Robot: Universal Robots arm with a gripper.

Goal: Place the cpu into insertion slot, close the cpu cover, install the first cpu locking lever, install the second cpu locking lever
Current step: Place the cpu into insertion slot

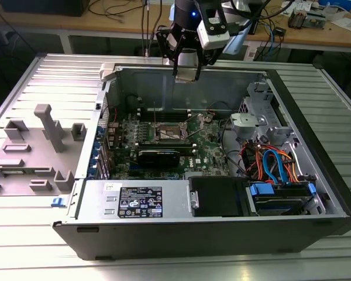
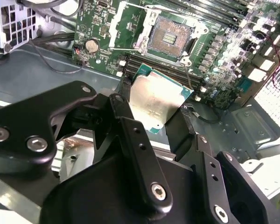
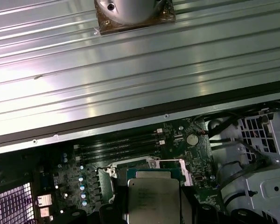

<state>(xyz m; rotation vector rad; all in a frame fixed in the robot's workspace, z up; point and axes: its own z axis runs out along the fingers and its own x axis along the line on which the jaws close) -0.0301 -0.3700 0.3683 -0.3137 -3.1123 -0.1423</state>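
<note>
Jaws pinch the cpu by 2 opposite edges, high above the green motherboard and short of the open insertion slot. I judge it needs squaring to the socket rim, keeping level and lowering straight, never dragging across pins. My gripper hangs pointing down near the case's far wall in the exterior view.

Computer case: lies open on the ribbed metal table.
Grey fixture: beside the case, at the exterior view's left.
Cables: orange, blue.
</note>
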